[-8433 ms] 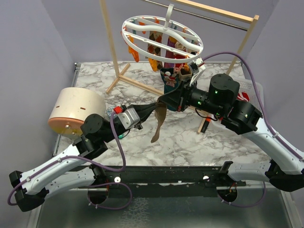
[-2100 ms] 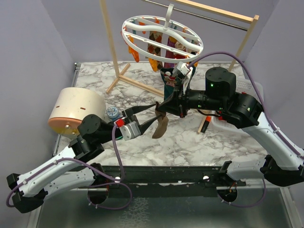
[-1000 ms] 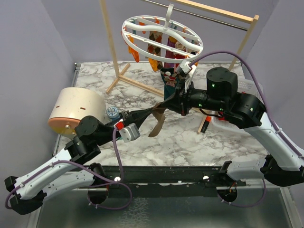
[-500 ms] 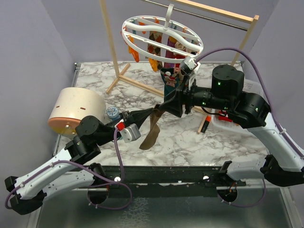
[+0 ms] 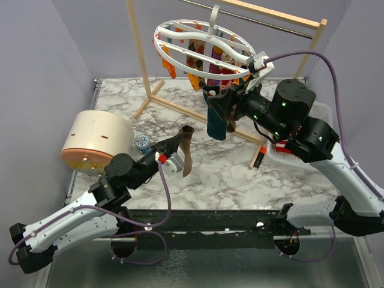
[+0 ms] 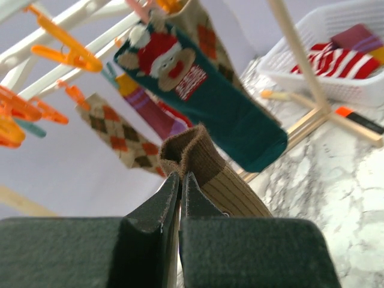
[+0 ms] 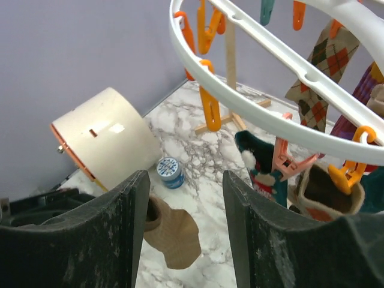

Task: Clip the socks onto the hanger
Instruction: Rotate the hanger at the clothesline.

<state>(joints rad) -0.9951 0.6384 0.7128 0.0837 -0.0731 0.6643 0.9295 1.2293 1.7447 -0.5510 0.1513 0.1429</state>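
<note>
**Grip and placement.** The left gripper [image 6: 180, 178] has its fingers pressed together on the cuff of the brown sock [image 6: 207, 165]. This pinches the folded rim, so the foot hangs free below. Holding it by the cuff presents the thick edge upward, which looks to be the part a clip would bite.

The right gripper [image 7: 185, 180] has its fingers apart and holds nothing. It sits up under the hanger [image 5: 161, 43], close to a free orange clip [image 7: 210, 105] – judged to be placed there to work a clip while the left arm offers the sock.

**Location.** In the top view, the brown sock is near table centre, at about 7 o'clock from the hanger and well below it. It is not yet clipped. The hanger itself hangs at 12 o'clock.

**Condition of sock.** It is ribbed tan with a darker brown cuff – limp, and doubled over at the pinch.

**Other socks.** A teal sock [image 6: 204, 96] and argyle and purple ones are already clipped up. More socks lie in the basket [image 6: 288, 66] at 3 o'clock.
</note>
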